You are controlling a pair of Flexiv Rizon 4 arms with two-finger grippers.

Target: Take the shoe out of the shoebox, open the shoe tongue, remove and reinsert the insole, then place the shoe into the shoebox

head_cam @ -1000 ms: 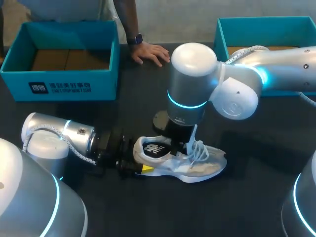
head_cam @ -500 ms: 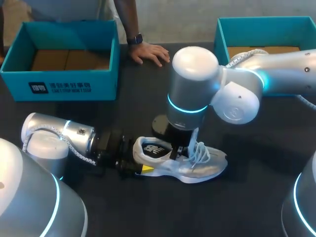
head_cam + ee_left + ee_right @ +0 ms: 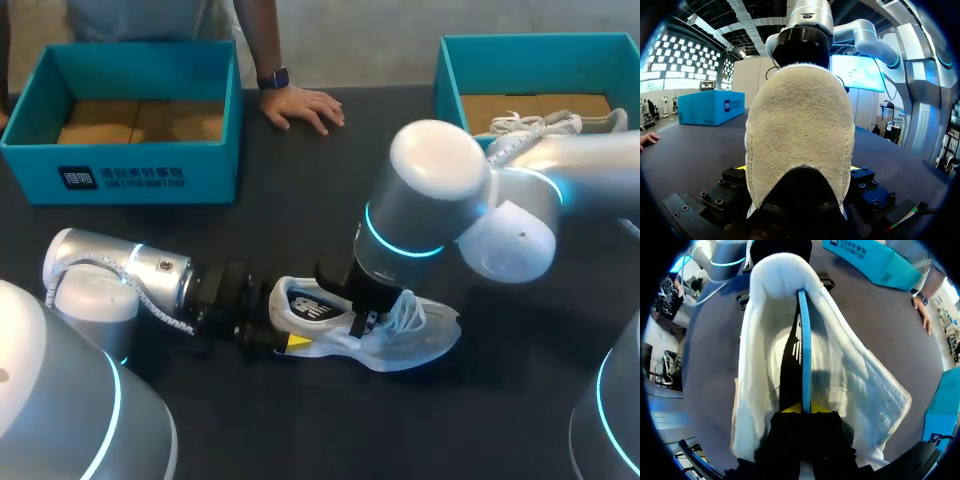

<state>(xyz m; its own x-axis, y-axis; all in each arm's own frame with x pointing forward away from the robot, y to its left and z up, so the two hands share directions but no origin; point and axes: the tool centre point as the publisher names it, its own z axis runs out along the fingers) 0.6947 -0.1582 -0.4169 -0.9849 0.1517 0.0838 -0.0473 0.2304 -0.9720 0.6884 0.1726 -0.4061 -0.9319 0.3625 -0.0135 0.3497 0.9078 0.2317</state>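
The white and grey mesh sneaker (image 3: 400, 335) lies on its sole near the middle of the black table (image 3: 300, 210), toe towards the right. The left gripper (image 3: 285, 338) comes in low from the left and clamps the heel between its fingers, a yellow tip on each side, which pins the shoe so that it cannot slide while the other arm works inside it. The right gripper (image 3: 362, 318) reaches down into the opening. Its fingers appear closed on the black insole with a blue edge (image 3: 791, 360), which stands on edge inside the shoe, though the contact is partly hidden.

The loose white laces (image 3: 405, 305) bunch just beside that gripper and could snag the insole. An open teal cardboard shoebox (image 3: 150, 170) sits at the far left corner. A second teal box (image 3: 450, 70) at the far right corner holds another pale shoe (image 3: 560, 122). A person's hand (image 3: 305, 105) rests on the far edge, well apart from both arms.
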